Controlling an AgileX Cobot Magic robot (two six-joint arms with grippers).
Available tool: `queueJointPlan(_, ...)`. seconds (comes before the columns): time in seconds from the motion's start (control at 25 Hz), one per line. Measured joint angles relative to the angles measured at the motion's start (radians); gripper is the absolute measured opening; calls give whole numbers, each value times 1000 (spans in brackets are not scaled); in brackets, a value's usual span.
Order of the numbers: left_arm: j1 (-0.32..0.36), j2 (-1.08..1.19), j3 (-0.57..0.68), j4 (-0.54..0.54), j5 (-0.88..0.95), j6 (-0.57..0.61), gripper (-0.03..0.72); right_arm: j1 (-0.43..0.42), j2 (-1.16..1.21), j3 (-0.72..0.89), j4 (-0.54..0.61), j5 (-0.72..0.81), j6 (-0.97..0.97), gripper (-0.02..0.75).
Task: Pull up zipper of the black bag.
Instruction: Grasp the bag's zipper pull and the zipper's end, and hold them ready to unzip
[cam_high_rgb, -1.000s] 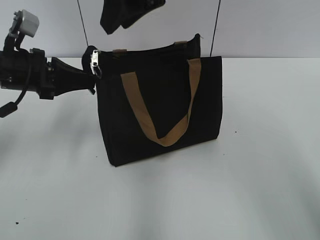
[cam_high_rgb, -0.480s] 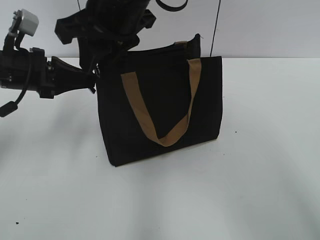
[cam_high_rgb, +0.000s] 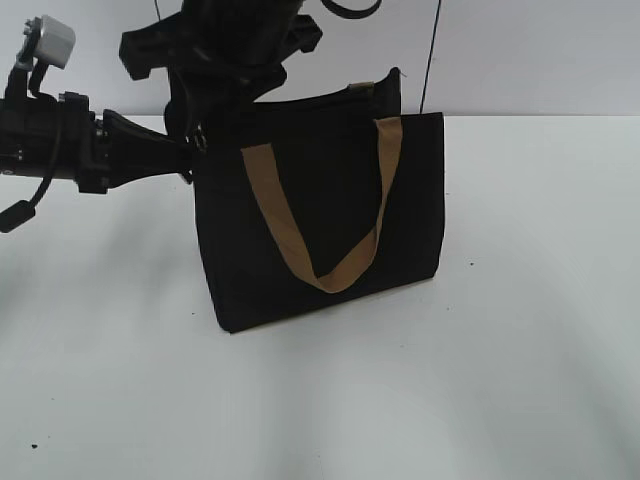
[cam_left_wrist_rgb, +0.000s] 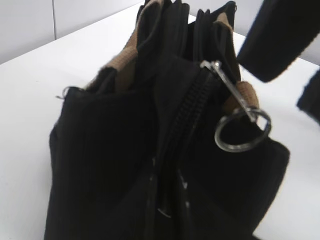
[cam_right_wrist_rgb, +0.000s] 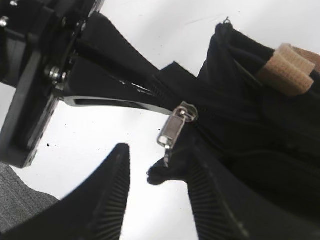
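The black bag stands upright on the white table with its tan handles. My left gripper comes in from the left and is shut on the bag's top left end; its dark fingers pinch the fabric below the zipper. The zipper's silver pull tab with a ring hangs at that end. My right gripper comes down from above, open. Its ribbed fingers stand either side of the pull tab without touching it; they also show in the left wrist view.
The white table spreads round the bag, with a pale wall behind. Two thin dark cables hang at the back. My right arm's body sits above the bag's left corner, close to the left gripper.
My right arm has come down from the top edge to the bag's left top corner and now covers the pull tab in the exterior view. The left gripper and the bag have stayed put.
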Motion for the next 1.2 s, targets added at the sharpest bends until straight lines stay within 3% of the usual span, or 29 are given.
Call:
queueJointPlan(0.76,0,0,0,-6,10,0,38,0,41,0,2,-38,2,291)
queueJointPlan(0.88,0,-1,0,-6,10,0,38,0,41,0,0,-41,2,224)
queueJointPlan(1.08,0,-1,0,-7,10,0,38,0,41,0,-27,-42,3,11)
queueJointPlan(1.2,0,-1,0,-6,5,-2,38,-1,41,0,-37,-10,4,-8)
